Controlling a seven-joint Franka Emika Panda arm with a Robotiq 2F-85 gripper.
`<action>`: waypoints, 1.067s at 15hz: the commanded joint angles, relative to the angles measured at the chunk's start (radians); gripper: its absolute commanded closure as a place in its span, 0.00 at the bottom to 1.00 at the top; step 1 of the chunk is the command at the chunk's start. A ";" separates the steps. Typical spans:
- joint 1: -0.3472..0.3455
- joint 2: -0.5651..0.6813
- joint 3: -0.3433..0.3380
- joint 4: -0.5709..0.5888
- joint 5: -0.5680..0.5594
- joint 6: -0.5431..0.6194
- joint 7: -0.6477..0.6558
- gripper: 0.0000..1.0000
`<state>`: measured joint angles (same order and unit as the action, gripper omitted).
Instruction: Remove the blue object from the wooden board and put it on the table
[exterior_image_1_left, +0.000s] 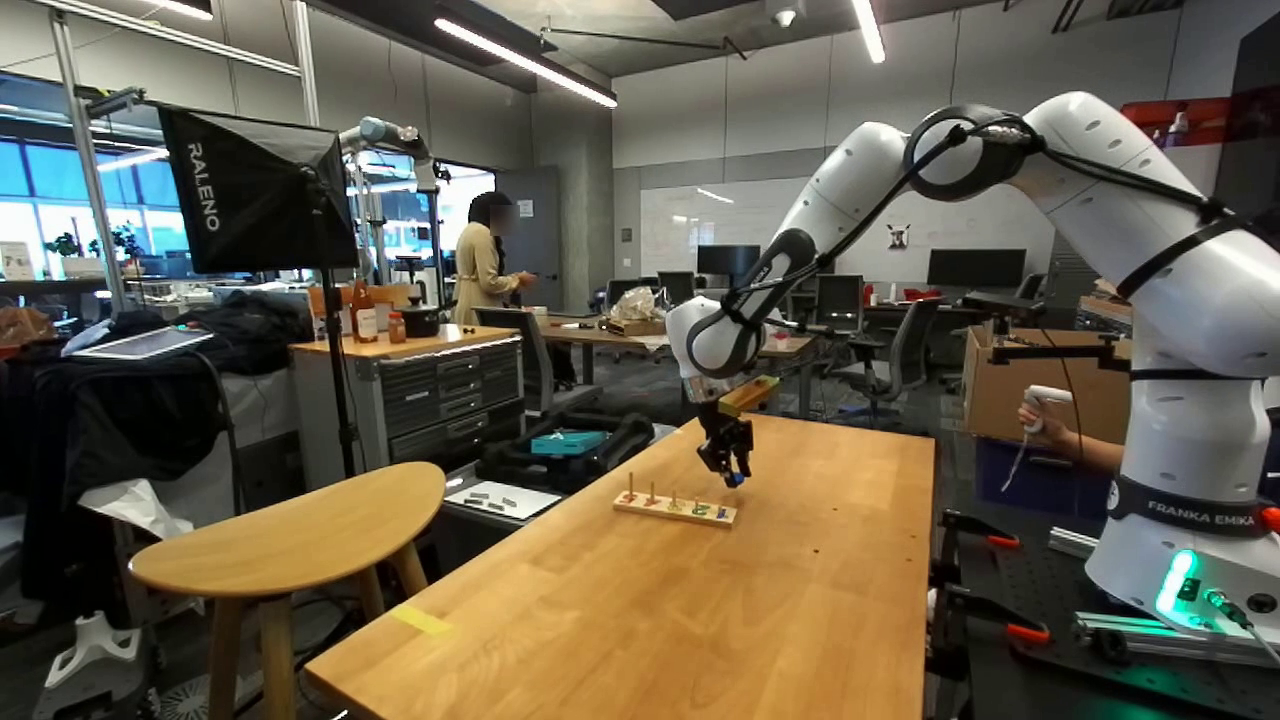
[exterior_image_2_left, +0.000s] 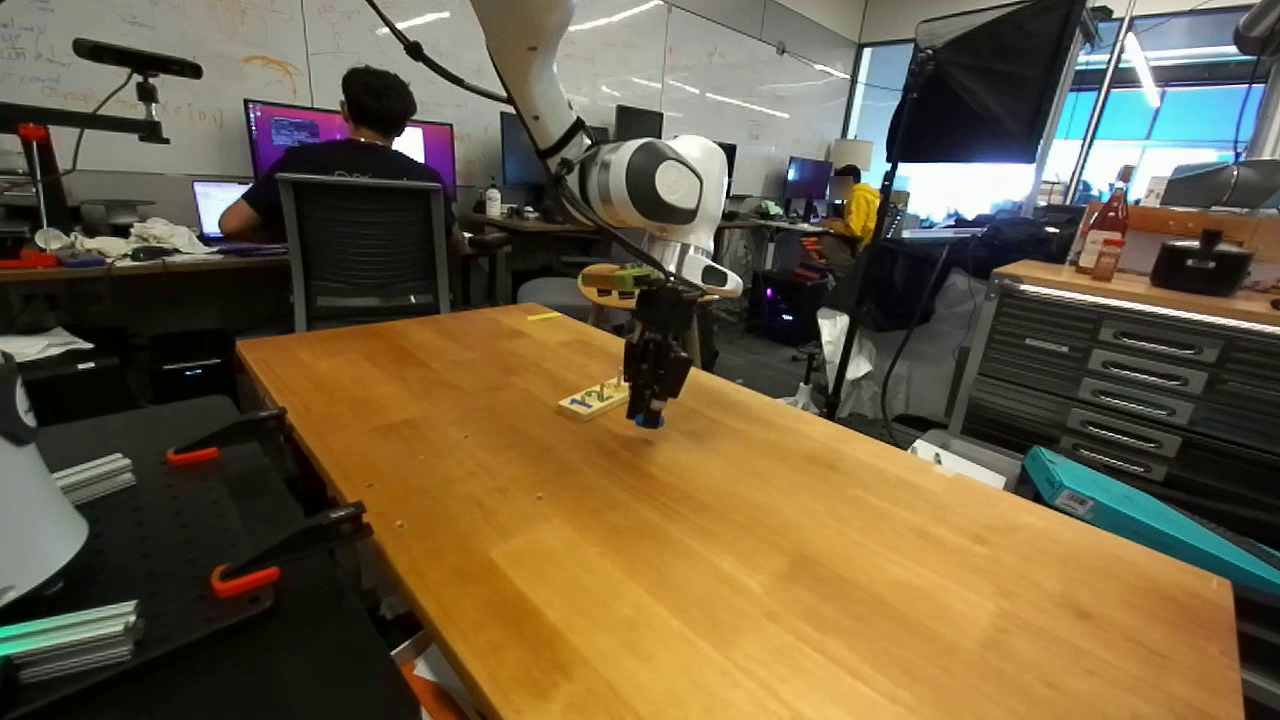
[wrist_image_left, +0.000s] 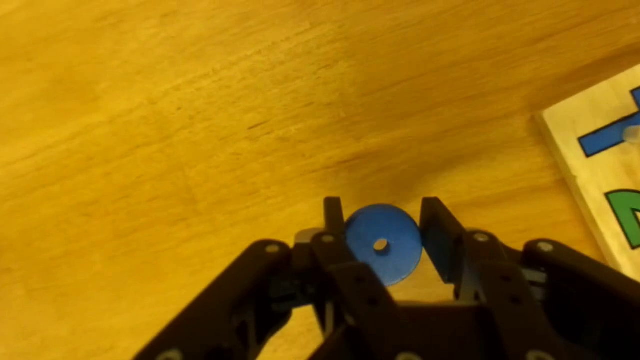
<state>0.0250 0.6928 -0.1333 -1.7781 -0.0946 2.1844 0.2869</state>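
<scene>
– Two fingers (wrist_image_left: 442, 245), how wide is the hand (wrist_image_left: 383, 220)?
– As wide as the blue disc (wrist_image_left: 395, 252). Clamped on it: one finger against either side of the rim in the wrist view, disc seen face-on, its hole (wrist_image_left: 381, 244) between the fingers.
– Where's the disc vs the wooden board (wrist_image_left: 595, 175)?
– Off it. Just beside the end with the blue figure (wrist_image_left: 602, 140), clear gap between them in the wrist view. It's at the bottom of the hand, over the table (wrist_image_left: 200, 150), same in both exterior views.
– Table contact?
– Can't say. Looks low in both exterior views, but the underside is too small to read.
– What's hidden?
– Lower-left rim of the disc, behind a finger in the wrist view. The board runs out of frame on the right there, cutting the blue figure and the green figure (wrist_image_left: 620, 207). In an exterior view the hand covers the far end of the board, and the arm (exterior_image_2_left: 625, 190) leaves frame at the top.
– Exterior views any good for the grip?
– Poor. Fingers merge into one black mass, disc is a tiny speck. Pegs (exterior_image_1_left: 631, 483) on the board read as thin uprights in an exterior view; the figures beneath them are blurred.
</scene>
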 joint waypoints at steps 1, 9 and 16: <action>0.000 0.060 -0.007 0.071 -0.005 -0.032 0.017 0.67; 0.000 -0.220 0.077 -0.060 0.012 -0.146 -0.125 0.00; 0.002 -0.531 0.101 -0.184 -0.052 -0.304 -0.230 0.00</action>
<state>0.0317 0.3097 -0.0401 -1.8620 -0.1174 1.8959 0.0953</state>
